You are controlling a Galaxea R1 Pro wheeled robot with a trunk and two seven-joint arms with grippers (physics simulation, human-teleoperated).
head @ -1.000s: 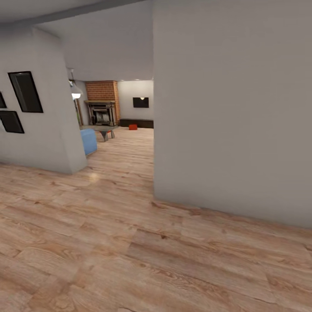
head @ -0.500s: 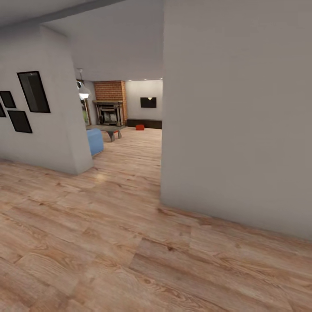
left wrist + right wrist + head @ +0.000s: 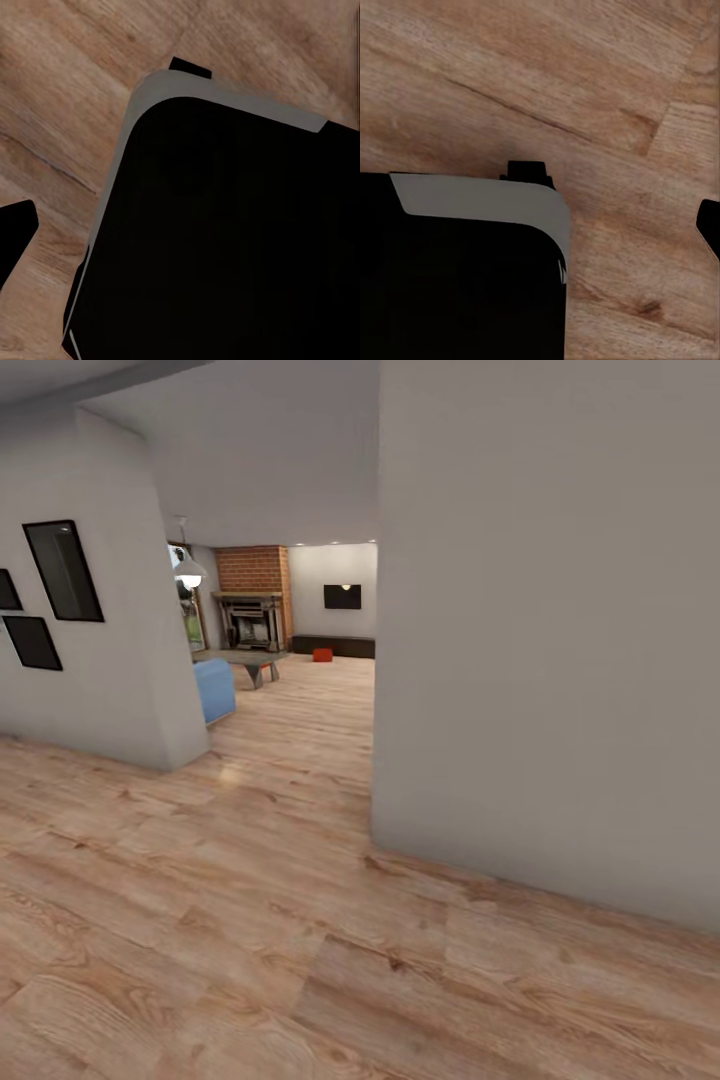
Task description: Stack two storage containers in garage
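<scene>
I am rolling over the wood-plank floor toward the living room, where one red-orange storage container sits far off on the planks just right of the brick fireplace; as I judge it, the step goes best if I steer left of the grey wall corner and keep that box centred ahead. The head view gives me the doorway, the blue sofa left of the fireplace and the box, while each wrist view gives planks and a dark, grey-edged panel of my own body. Whether either pincer is spread or pressed together I cannot tell.
</scene>
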